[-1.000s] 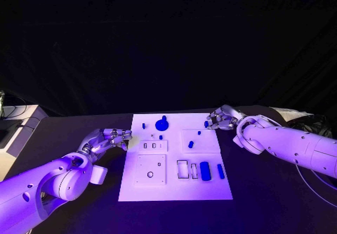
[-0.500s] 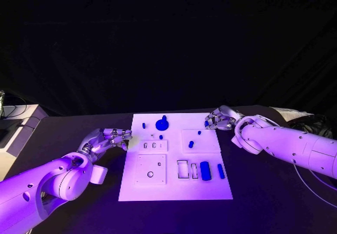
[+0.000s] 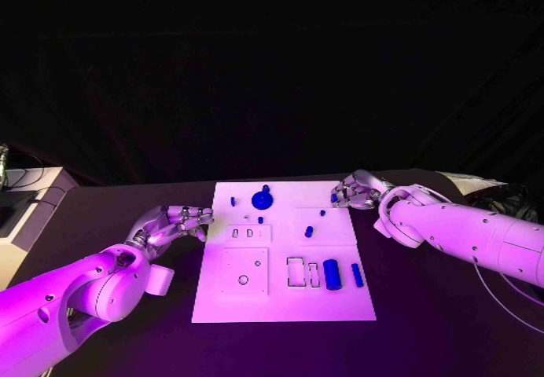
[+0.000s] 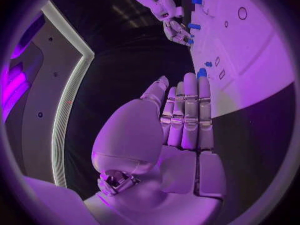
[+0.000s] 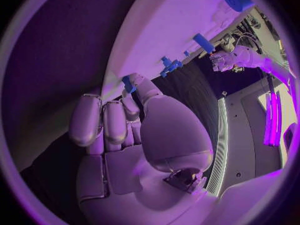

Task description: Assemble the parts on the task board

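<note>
The right hand pinched a small blue part at the board's far edge, the left hand empty, fingers together; a loose pinch could drop it.

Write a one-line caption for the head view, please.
Two robot hands, left hand and right hand, flank the white task board carrying blue parts.

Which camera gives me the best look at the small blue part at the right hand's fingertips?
The right wrist view: the small blue part sits at the tips of the right hand, close up, though partly hidden by the thumb. The head view shows only a blue speck beside the fingers at the task board edge. The left wrist view shows it distant and tiny.
</note>
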`<state>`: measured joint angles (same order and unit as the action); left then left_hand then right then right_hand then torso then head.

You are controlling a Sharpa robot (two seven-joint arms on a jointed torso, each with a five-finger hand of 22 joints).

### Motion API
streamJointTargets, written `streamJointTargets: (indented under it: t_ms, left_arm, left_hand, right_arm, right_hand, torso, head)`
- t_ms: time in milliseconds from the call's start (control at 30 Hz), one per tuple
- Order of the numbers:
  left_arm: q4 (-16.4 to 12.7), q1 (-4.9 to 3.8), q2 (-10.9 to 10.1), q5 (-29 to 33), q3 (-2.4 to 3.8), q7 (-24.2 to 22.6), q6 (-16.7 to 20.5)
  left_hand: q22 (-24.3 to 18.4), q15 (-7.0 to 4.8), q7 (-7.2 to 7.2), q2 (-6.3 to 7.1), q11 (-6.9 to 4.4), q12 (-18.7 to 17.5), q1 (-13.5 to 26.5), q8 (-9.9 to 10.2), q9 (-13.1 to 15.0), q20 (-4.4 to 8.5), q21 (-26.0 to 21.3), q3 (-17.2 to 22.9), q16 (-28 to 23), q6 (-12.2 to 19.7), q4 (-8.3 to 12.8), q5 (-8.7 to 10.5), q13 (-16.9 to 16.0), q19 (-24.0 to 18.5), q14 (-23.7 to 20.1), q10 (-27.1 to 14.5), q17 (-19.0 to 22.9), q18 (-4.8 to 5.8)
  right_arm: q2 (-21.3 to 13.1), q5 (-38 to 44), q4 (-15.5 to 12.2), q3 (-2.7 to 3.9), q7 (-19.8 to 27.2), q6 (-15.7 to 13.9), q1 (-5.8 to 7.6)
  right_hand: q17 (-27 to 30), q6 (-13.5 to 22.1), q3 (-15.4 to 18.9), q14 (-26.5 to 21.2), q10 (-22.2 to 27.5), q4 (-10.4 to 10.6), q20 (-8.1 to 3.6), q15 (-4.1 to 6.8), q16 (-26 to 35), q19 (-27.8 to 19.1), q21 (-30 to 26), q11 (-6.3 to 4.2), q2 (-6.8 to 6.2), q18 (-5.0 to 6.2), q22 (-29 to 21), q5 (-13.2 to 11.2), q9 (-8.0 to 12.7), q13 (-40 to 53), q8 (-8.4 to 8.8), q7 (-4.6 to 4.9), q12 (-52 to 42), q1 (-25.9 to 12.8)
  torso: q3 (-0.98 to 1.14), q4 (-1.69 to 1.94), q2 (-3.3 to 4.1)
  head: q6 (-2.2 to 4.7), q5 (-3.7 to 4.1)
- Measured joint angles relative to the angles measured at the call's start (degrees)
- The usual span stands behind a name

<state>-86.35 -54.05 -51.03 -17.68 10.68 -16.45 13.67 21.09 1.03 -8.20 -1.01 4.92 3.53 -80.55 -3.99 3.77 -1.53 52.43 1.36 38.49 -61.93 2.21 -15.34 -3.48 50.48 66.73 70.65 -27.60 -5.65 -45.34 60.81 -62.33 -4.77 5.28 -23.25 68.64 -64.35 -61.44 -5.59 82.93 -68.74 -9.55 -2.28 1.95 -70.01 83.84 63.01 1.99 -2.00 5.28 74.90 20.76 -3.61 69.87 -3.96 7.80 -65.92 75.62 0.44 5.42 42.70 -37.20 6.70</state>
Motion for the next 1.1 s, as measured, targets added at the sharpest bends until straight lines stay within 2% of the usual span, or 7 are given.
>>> streamJointTargets:
  t_ms: [67,167,233,367,667,933,1100]
  left_arm:
    - [0.0,0.00,0.0,0.0,0.00,0.0,0.0]
    - [0.0,0.00,0.0,0.0,0.01,0.0,0.0]
    - [0.0,0.00,0.0,0.0,0.01,0.0,0.0]
    - [0.0,0.00,0.0,0.0,0.01,0.0,0.0]
    - [0.0,0.00,-0.1,0.0,0.01,0.0,0.0]
    - [0.0,0.00,-0.1,0.0,0.01,0.0,0.1]
    - [0.1,0.00,-0.2,0.0,0.02,0.0,0.1]
  left_hand:
    - [0.0,0.12,0.00,0.00,0.00,0.0,0.0,0.0,0.0,0.00,0.2,0.1,0.2,0.0,0.1,0.00,0.0,0.0,-0.1,0.0,0.0,0.00]
    - [0.0,0.21,0.00,0.00,0.00,0.0,0.0,0.0,0.0,0.00,0.3,0.2,0.2,0.0,0.2,0.00,0.0,0.0,-0.2,0.0,0.1,0.00]
    - [0.0,0.20,0.00,0.00,0.00,0.0,0.0,0.0,0.0,0.00,0.3,0.2,0.2,0.0,0.2,0.00,0.0,0.0,-0.2,0.0,0.1,0.00]
    - [0.0,0.20,0.00,0.00,0.00,0.0,0.0,0.0,0.0,0.00,0.3,0.2,0.2,0.0,0.2,0.00,0.0,0.0,-0.2,0.0,0.0,0.00]
    - [0.0,0.20,0.00,0.00,0.00,0.0,0.0,0.0,0.0,0.00,0.3,0.2,0.2,0.0,0.2,0.00,0.0,0.0,-0.2,0.0,0.0,0.00]
    - [0.0,0.21,0.00,0.00,0.00,0.0,0.0,0.0,0.0,0.00,0.3,0.2,0.2,0.0,0.2,0.00,0.0,0.0,-0.2,0.0,0.0,0.00]
    - [0.0,0.21,0.00,0.00,0.00,0.0,0.0,0.0,0.0,0.00,0.3,0.2,0.2,0.0,0.2,0.00,0.0,0.0,-0.2,0.0,0.0,0.00]
  right_arm:
    - [0.0,0.1,0.0,0.00,0.0,0.1,0.00]
    - [0.0,0.1,0.0,0.01,0.0,0.1,0.01]
    - [0.0,0.2,0.0,0.02,0.0,0.1,0.03]
    - [0.0,0.2,0.0,0.03,0.0,0.0,0.04]
    - [0.0,0.2,-0.4,-0.02,-0.4,-1.2,-0.03]
    - [-0.4,-0.8,-3.2,-0.01,-2.4,-5.2,0.00]
    - [-1.1,-1.6,-6.9,0.05,-4.6,-7.7,0.77]
  right_hand:
    - [0.0,-0.5,-0.3,0.1,-0.3,0.0,0.00,0.12,0.0,0.0,0.1,-0.17,0.12,0.00,0.0,0.0,0.0,0.2,0.00,-0.35,-0.2,-0.1]
    - [-0.1,-1.3,-1.2,0.2,-0.7,0.0,-0.39,0.20,0.0,0.0,0.3,-0.48,1.51,-0.01,0.0,-0.7,0.0,0.5,-0.05,-1.07,-0.3,-0.1]
    - [-0.1,-2.0,-2.3,0.1,-0.9,-0.1,-0.64,0.72,0.0,0.0,0.3,-0.72,1.86,-0.01,0.0,-1.5,0.0,0.7,-0.18,-1.40,-0.5,-0.4]
    - [-0.1,-3.0,-3.2,0.3,-1.3,0.1,-0.93,0.93,0.0,-0.1,0.3,-0.91,2.34,-0.01,0.0,-1.6,0.0,1.0,-0.27,-2.17,-0.5,-0.8]
    - [-0.2,-3.5,-3.2,0.3,-2.0,0.6,-1.43,1.34,0.0,0.0,0.3,-1.65,2.99,-0.01,0.0,-1.8,0.0,1.7,-0.79,-2.73,-0.9,-1.3]
    - [-0.3,-3.6,-3.3,0.3,-2.2,0.8,-1.44,1.34,0.0,0.0,0.3,-1.81,3.38,-0.02,0.0,-0.9,0.0,2.1,-0.82,-2.83,-0.9,-1.4]
    - [-0.3,-3.7,-3.3,0.3,-2.2,0.8,-1.43,1.34,0.0,0.0,0.3,-1.81,3.46,-0.02,0.0,-0.9,-0.1,2.2,-0.81,-2.86,-0.9,-1.3]
  torso:
    - [0.02,0.00,0.01]
    - [0.03,0.01,0.03]
    - [0.03,0.02,0.03]
    - [0.03,0.02,0.04]
    - [0.03,0.03,0.05]
    - [0.00,0.04,0.05]
    - [-0.07,-0.01,-0.01]
  head:
    - [0.00,0.00]
    - [0.01,0.00]
    - [0.01,0.00]
    - [0.01,-0.04]
    - [-0.05,-0.12]
    - [0.15,-0.60]
    - [0.04,-0.84]
